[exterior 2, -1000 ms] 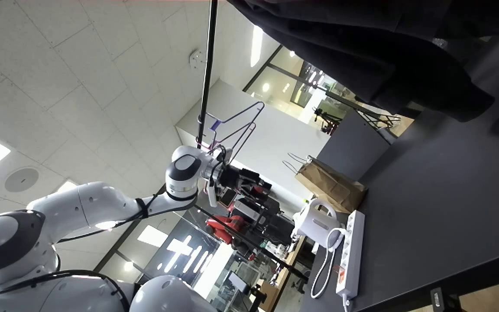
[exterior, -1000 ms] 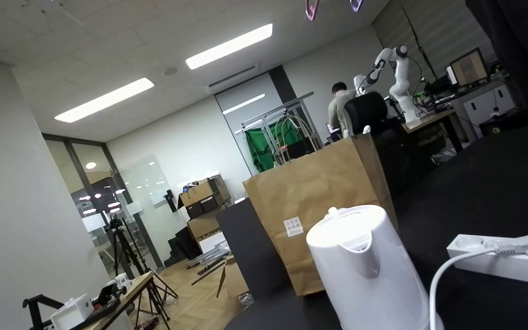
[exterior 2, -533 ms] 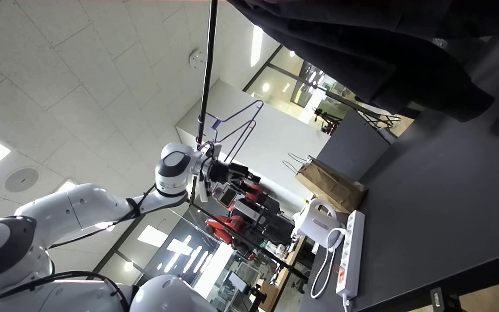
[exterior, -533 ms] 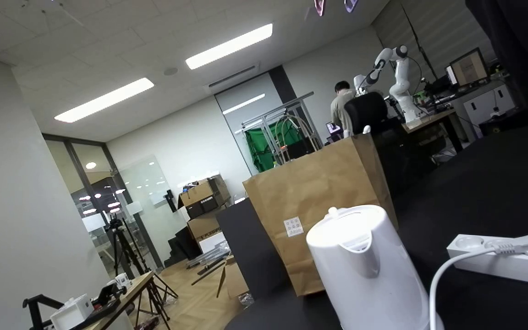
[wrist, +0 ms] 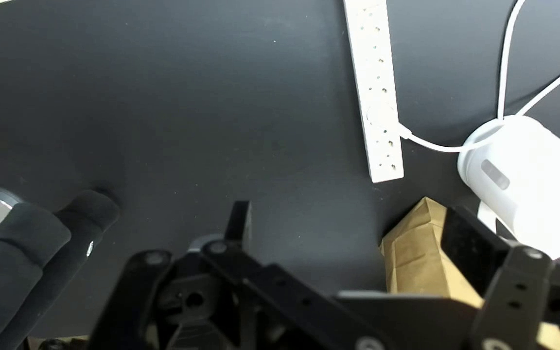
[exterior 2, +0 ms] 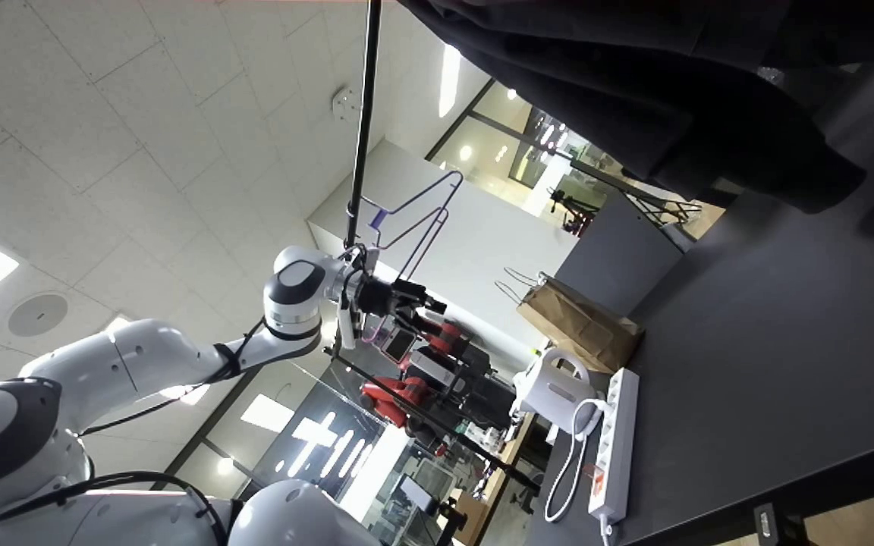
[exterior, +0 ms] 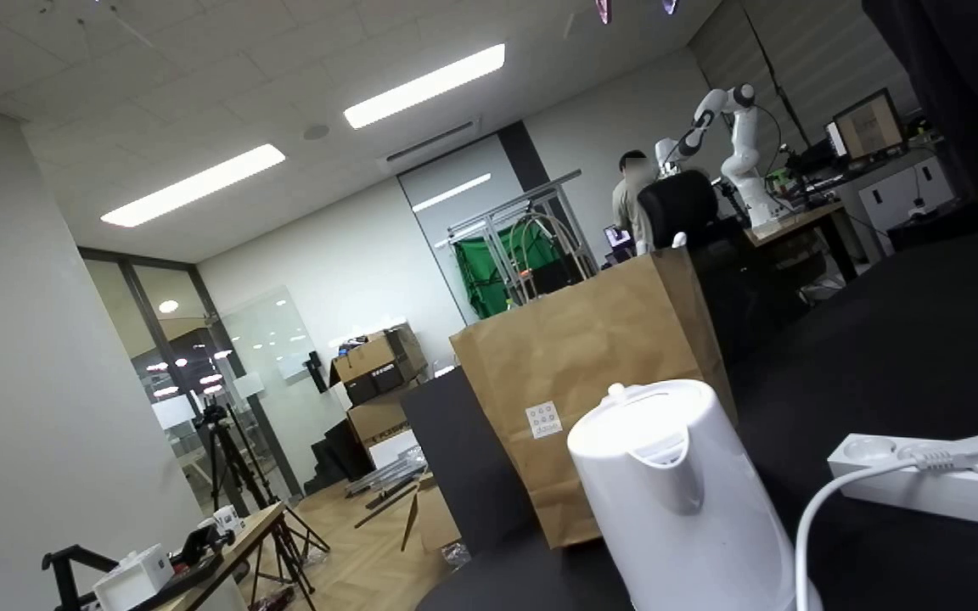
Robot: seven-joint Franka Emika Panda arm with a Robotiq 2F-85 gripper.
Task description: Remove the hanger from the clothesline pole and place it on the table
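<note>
Together on table, paper bag, kettle, contents hidden

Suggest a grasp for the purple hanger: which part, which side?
I'd pinch the purple hanger at its neck block, just below the hook: it looks thicker than the bars and stands off the black pole. Probably come from the side away from the neighbouring hanger hanging close.

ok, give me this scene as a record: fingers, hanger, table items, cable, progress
fingers: open, hanger not between them
hanger: purple, on the black pole
on the table: white kettle, power strip, brown paper bag
white cable: plugged into the power strip
progress: hanger not yet removed from the black pole
</note>
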